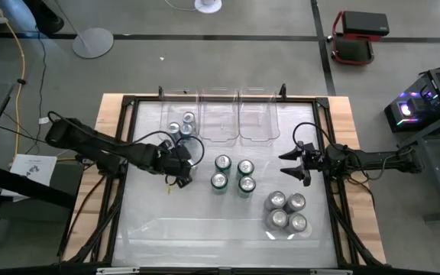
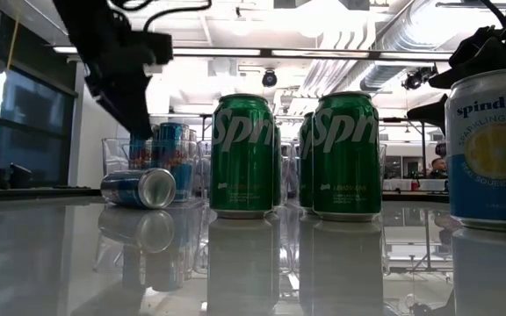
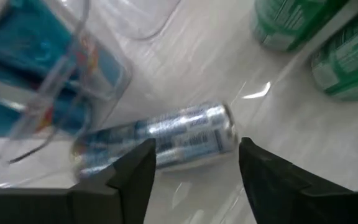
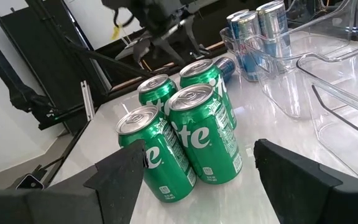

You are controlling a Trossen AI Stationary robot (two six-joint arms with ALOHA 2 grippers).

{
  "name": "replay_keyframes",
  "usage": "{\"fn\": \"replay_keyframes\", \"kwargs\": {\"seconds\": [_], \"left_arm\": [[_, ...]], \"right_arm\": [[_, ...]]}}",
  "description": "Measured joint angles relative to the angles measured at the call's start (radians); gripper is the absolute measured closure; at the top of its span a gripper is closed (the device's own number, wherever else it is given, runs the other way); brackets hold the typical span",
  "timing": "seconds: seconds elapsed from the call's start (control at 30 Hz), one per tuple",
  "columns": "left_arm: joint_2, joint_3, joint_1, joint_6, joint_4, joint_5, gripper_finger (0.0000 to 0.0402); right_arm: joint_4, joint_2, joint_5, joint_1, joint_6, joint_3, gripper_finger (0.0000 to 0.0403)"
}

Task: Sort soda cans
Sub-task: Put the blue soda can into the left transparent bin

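Glossy white tabletop (image 1: 166,229) framed in pale wood fills the overhead view, grey floor around it.

Nearest the front edge, at about five o'clock from the table's middle, four silver-grey cylindrical metal cans (image 1: 286,211) stand upright in a tight square, touching one another. Their sides carry a pale blue and yellow label in the low view (image 2: 488,149).

At the middle, four green-sided metal soda cans (image 1: 233,175) stand upright in a second square, silver tops up. The right wrist view shows the four of them (image 4: 185,134) close together.

The right gripper (image 1: 289,166) hovers at three o'clock from the green group, apart from every can; its two dark fingers (image 4: 120,171) stand spread with nothing between them.

At nine o'clock from the green cans, one blue-sided metal can (image 2: 139,188) lies on its side on the table. The left gripper (image 3: 194,165) hangs over it, fingers (image 3: 135,174) parted either side of the can (image 3: 166,140), not clearly touching it.

Farther back, at eleven to one o'clock, three clear rectangular plastic bins (image 1: 220,114) sit in a row along the far edge. The leftmost bin (image 1: 176,114) holds three blue-sided cans (image 1: 183,125) standing upright; the other two bins hold none.
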Motion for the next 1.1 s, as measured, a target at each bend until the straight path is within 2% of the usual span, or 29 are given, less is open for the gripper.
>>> {"fn": "replay_keyframes", "kwargs": {"seconds": [0.17,0.27,0.5,0.6,0.67,0.83,0.93,1.1], "left_arm": [[0.034,-0.077,0.0,-0.028,0.152,-0.048,0.0231],[0.062,-0.084,0.001,-0.055,0.171,-0.073,0.0246],[0.083,-0.082,-0.032,-0.09,0.124,0.027,0.0271],[0.067,-0.074,-0.054,-0.17,0.047,0.089,0.0277],[0.055,-0.042,-0.074,-0.232,-0.065,0.121,0.028],[0.013,0.067,-0.13,-0.447,-0.366,0.101,0.0284],[-0.006,0.076,-0.148,-0.622,-0.456,0.08,0.0284],[-0.006,0.076,-0.147,-0.779,-0.57,0.139,0.0284]], "right_arm": [[0.0,0.0,0.0,0.0,0.0,0.0,0.0112],[0.0,0.0,0.0,0.0,0.0,0.0,0.0112],[0.0,0.0,0.0,0.0,0.0,0.0,0.0112],[0.0,0.0,0.0,0.0,0.0,0.0,0.0112],[0.0,0.0,0.0,0.0,0.0,0.0,0.0112],[0.0,0.0,0.0,0.0,0.0,0.0,0.0112],[0.0,0.0,0.0,0.0,0.0,0.0,0.0112],[0.0,0.0,0.0,0.0,0.0,0.0,0.0112]]}}
